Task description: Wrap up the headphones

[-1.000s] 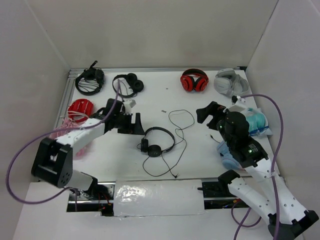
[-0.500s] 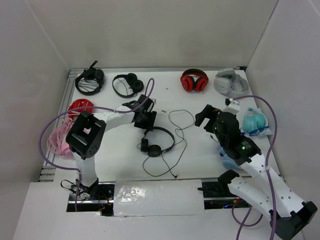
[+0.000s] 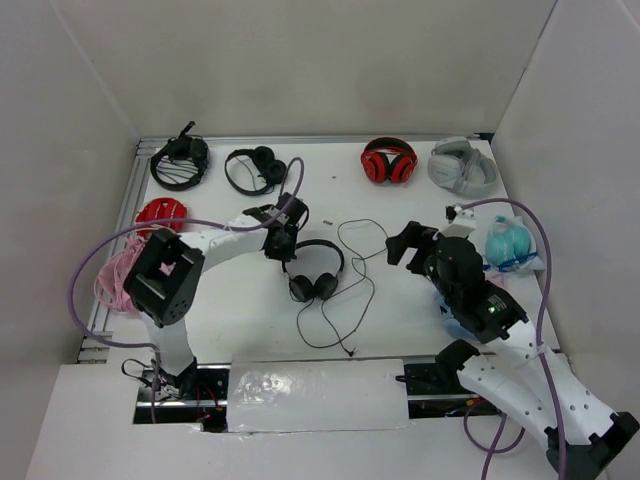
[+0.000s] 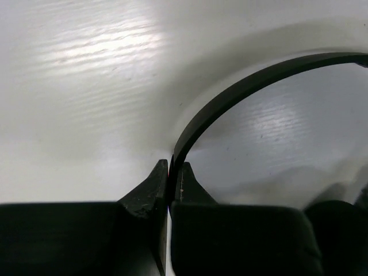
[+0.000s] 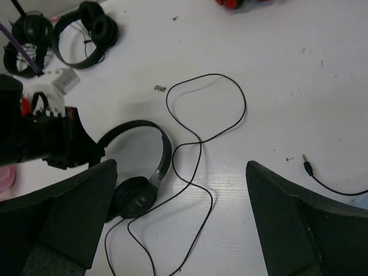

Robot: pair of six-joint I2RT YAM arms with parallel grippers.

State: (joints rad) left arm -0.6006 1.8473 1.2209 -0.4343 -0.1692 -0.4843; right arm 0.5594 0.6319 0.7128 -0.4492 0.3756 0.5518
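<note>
Headphones point(image 3: 301, 289) lie flat, black, thin-banded, cable point(image 5: 207, 75) looping loose beside.

We see the left gripper point(image 4: 170, 183) along the bottom of the view, its two black fingertips point(image 4: 150, 187) pinched together on the thin black headband point(image 4: 241, 92) of the headphones. From that clamped point the band climbs and curves away to the right edge, casting a soft shadow on the white worktop point(image 4: 86, 86). Low at the right sits a dark rounded shape point(image 4: 338, 211), too blurred for us to name.
</note>
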